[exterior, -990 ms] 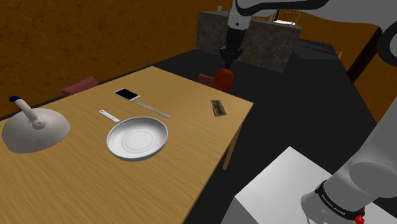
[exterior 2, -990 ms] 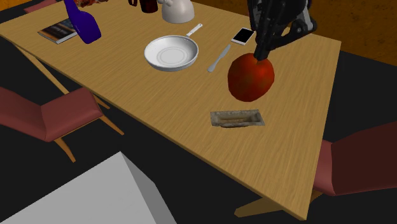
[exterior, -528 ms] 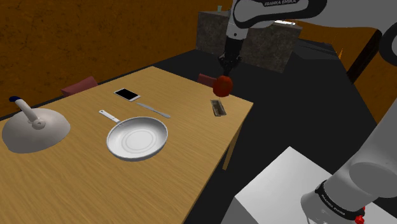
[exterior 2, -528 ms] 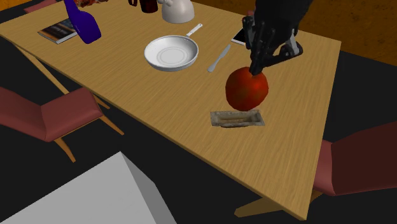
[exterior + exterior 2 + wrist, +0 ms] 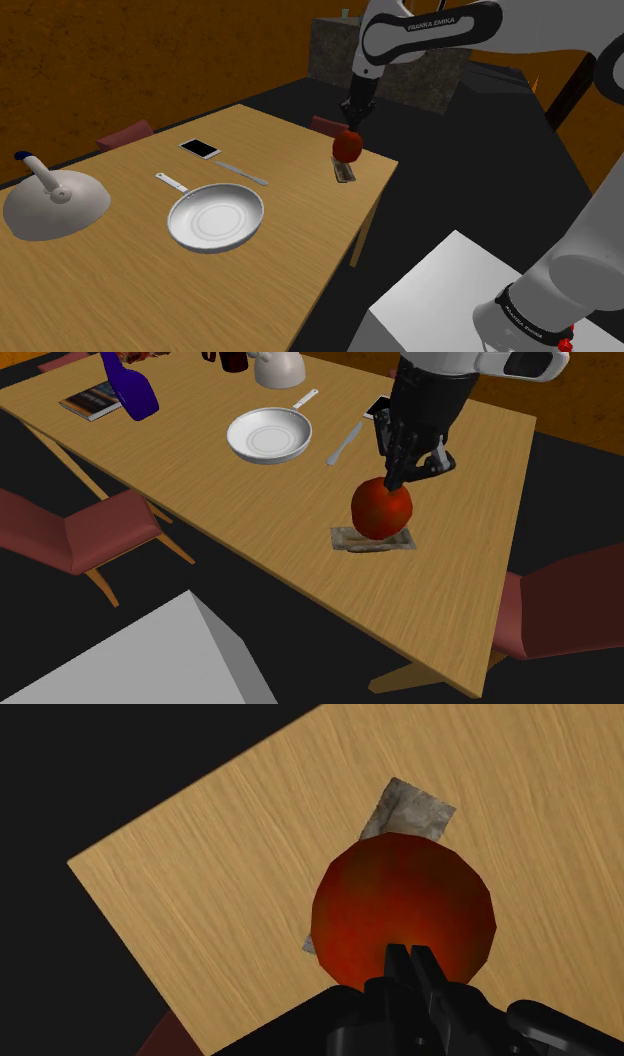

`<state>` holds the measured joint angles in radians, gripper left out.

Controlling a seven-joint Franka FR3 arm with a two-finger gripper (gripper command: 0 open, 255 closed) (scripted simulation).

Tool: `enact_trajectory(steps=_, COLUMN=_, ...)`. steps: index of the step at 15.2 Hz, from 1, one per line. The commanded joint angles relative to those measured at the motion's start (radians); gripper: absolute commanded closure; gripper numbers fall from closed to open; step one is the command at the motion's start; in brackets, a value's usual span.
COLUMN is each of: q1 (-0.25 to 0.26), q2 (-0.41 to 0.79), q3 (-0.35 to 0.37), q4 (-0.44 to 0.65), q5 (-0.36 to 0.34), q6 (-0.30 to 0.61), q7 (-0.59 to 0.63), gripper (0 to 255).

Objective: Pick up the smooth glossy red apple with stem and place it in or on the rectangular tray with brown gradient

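A glossy red apple [image 5: 347,146] [image 5: 381,509] [image 5: 400,909] hangs just above a small rectangular brownish-grey tray [image 5: 344,176] [image 5: 349,542] [image 5: 410,809] near the wooden table's corner. My gripper [image 5: 352,128] [image 5: 397,480] [image 5: 408,966] is shut on the apple's top, its fingers close together there. The apple covers most of the tray. In the wrist view the tray's ends stick out from behind the apple. Whether the apple touches the tray cannot be told.
A white frying pan [image 5: 215,217] [image 5: 268,434], a flat utensil [image 5: 242,173], a phone [image 5: 199,148] and a domed lid [image 5: 55,205] lie farther along the table. A purple bottle [image 5: 133,390] and a book [image 5: 92,398] sit at its far end. Red chairs [image 5: 70,532] flank the table.
The gripper has come down with the apple, from well above the table to just over the tray. Nothing else on the table has moved.
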<state>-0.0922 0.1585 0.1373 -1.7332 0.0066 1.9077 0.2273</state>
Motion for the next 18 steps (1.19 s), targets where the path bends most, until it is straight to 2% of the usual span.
enact_trajectory(steps=1, q1=-0.001, q2=0.004, q3=-0.001, q4=-0.021, q5=0.0, q6=0.026, q7=-0.001, gripper=255)
enact_trajectory(steps=5, q1=0.0, q2=0.014, q3=-0.001, q4=-0.06, q5=-0.002, q6=0.075, q7=-0.001, gripper=255)
enact_trajectory(steps=13, q1=0.0, q2=0.014, q3=-0.001, q4=-0.06, q5=-0.002, q6=0.075, q7=-0.001, gripper=255)
enact_trajectory(steps=14, q1=0.0, q2=0.014, q3=-0.001, q4=-0.06, q5=-0.002, q6=0.075, q7=-0.001, gripper=0)
enact_trajectory(steps=18, q1=0.0, q2=0.014, q3=-0.001, q4=-0.06, q5=-0.002, q6=0.075, q7=-0.001, gripper=0)
